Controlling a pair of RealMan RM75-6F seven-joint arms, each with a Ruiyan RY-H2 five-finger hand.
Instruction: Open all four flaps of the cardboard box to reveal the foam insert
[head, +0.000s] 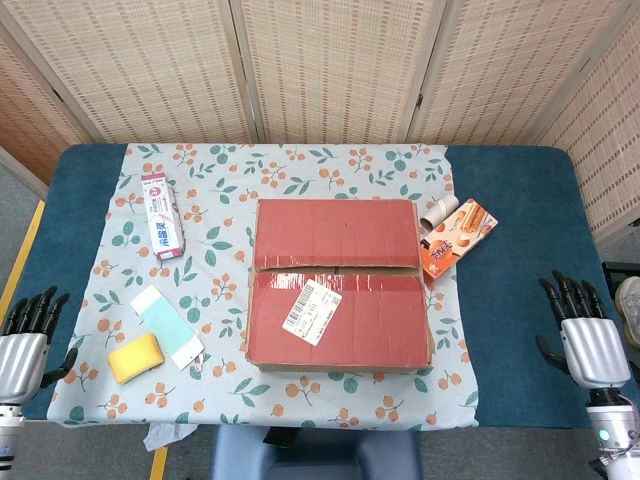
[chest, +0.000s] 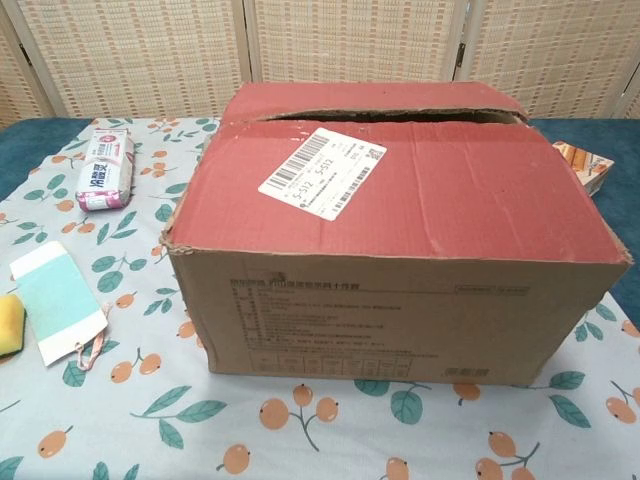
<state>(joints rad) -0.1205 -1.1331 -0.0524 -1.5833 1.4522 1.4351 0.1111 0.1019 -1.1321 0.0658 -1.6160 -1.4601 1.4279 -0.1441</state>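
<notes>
The cardboard box (head: 338, 285) stands in the middle of the table with its red-topped flaps folded down. A narrow gap runs between the near flap (chest: 400, 195) and the far flap (head: 335, 232). A white shipping label (chest: 322, 171) is stuck on the near flap. No foam insert shows. My left hand (head: 28, 335) hangs at the table's left front edge, far from the box, fingers apart and holding nothing. My right hand (head: 582, 333) hangs at the right front edge, also with fingers spread and holding nothing. Neither hand appears in the chest view.
A floral cloth (head: 220, 390) covers the blue table. Left of the box lie a pink-and-white pack (head: 163, 214), a teal-and-white card (head: 166, 325) and a yellow sponge (head: 135, 357). At its right rear sit an orange snack box (head: 458, 238) and a paper roll (head: 438, 210).
</notes>
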